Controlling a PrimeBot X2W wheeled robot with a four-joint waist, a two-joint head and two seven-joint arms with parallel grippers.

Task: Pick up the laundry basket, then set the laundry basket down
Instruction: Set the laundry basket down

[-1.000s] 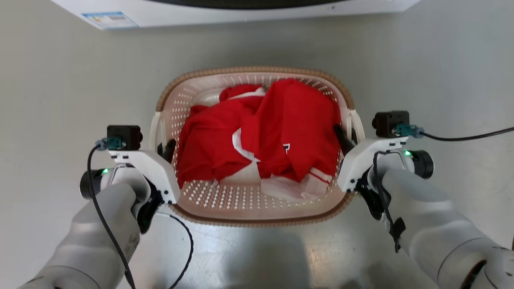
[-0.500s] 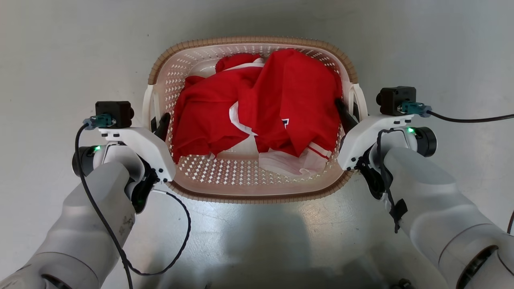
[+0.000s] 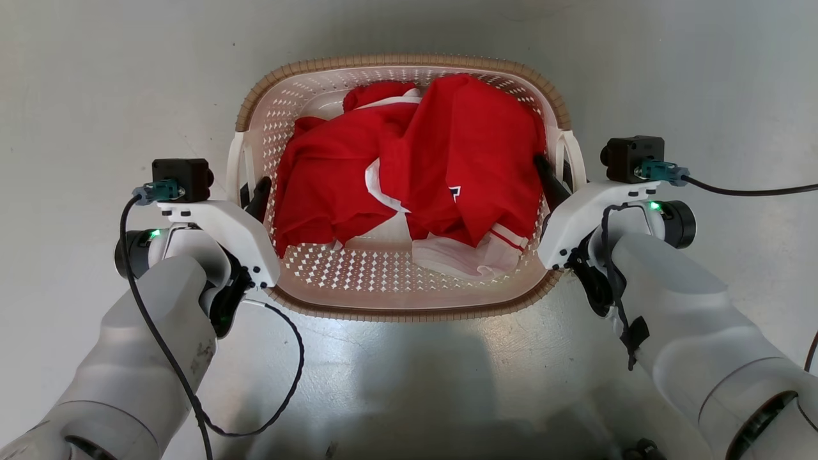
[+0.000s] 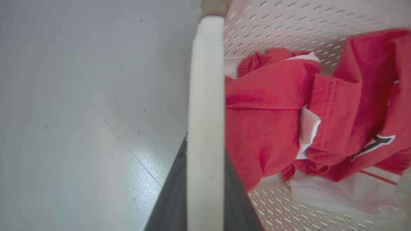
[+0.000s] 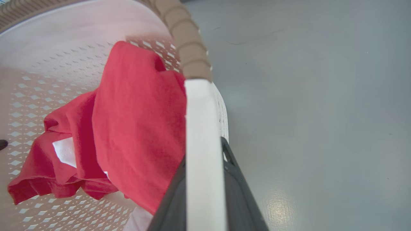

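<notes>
The laundry basket [image 3: 396, 62], cream-white with perforated walls and a brown woven-look rim, sits in the middle of the head view between my arms. My left gripper [image 3: 250, 195] is shut on its white left handle [image 4: 205, 112], which runs between the dark fingers [image 4: 167, 205] in the left wrist view. My right gripper [image 3: 555, 174] is shut on the white right handle [image 5: 202, 144], with dark fingers [image 5: 239, 189] on both sides of it. Red and white clothes [image 3: 415, 166] lie heaped inside the basket.
Pale grey glossy floor [image 3: 96, 96] lies all around the basket. A black cable [image 3: 281, 358] loops from my left wrist below the basket's near rim, and another cable [image 3: 748, 190] runs off to the right from my right wrist.
The head view has shifted, and the white appliance at its top edge has left the picture. Basket and both grippers now sit higher and look slightly larger; both grips are unchanged.
</notes>
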